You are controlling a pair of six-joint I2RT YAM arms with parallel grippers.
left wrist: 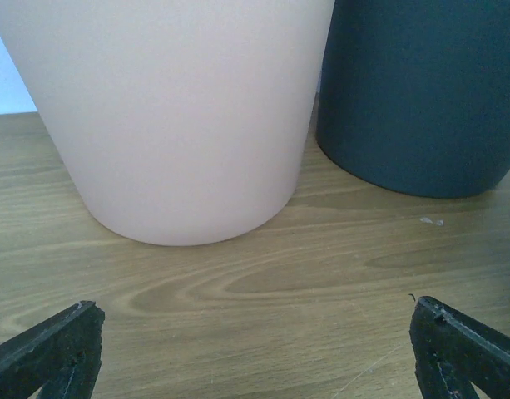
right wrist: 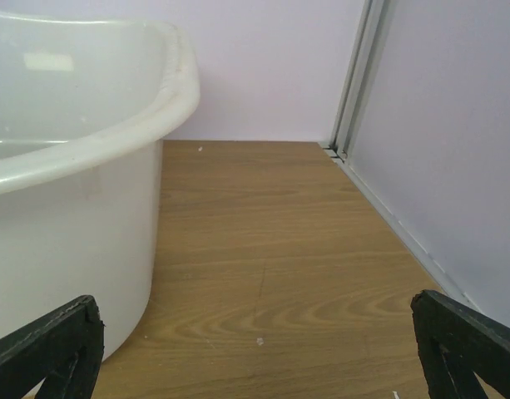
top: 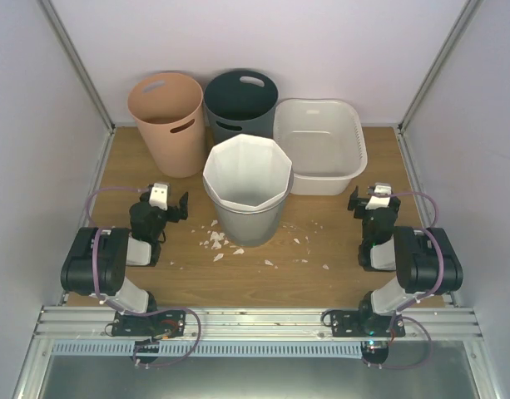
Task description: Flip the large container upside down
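The large container [top: 321, 179] is a wide translucent-white tub standing upright, mouth up, at the back right of the table; nothing shows inside it. Its rounded corner and rolled rim [right wrist: 113, 137] fill the left of the right wrist view. My right gripper [top: 373, 198] sits low just to the right of the tub's near right corner, open, with only bare wood between its fingers [right wrist: 255, 324]. My left gripper [top: 170, 198] rests at the near left, far from the tub, open and holding nothing [left wrist: 255, 332].
A peach bin [top: 165, 120] and a dark grey bin [top: 240, 100] stand at the back, close ahead of the left gripper [left wrist: 180, 116], [left wrist: 421, 91]. A white faceted bin [top: 247, 187] stands mid-table beside the tub. White scraps [top: 215, 241] litter the wood. The side wall [right wrist: 438, 150] runs right.
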